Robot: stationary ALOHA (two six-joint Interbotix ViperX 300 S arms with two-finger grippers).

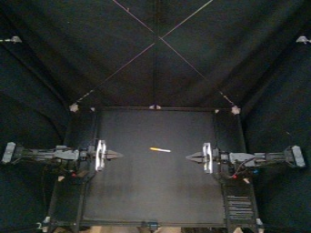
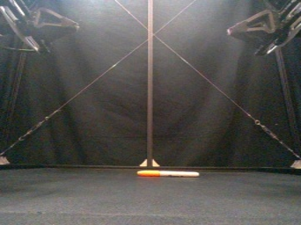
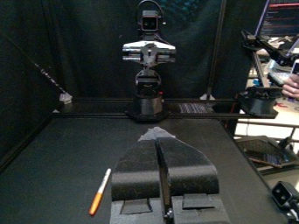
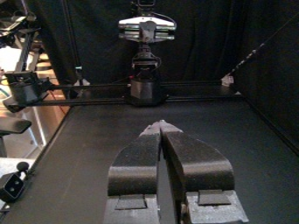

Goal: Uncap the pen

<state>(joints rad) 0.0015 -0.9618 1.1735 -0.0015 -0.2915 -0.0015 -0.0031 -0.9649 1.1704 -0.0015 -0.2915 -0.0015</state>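
Mid-table, pen [image 1: 159,148] lying left-to-right, orange end leftward, left gripper [image 1: 119,157] and right gripper [image 1: 191,157] closed, empty.

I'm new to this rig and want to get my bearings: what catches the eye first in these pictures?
A single orange-and-white pen lies near the middle of the black table, the only bright thing on it. The left gripper and the right gripper face each other from either side of it, jaws shut, and neither touches the pen.
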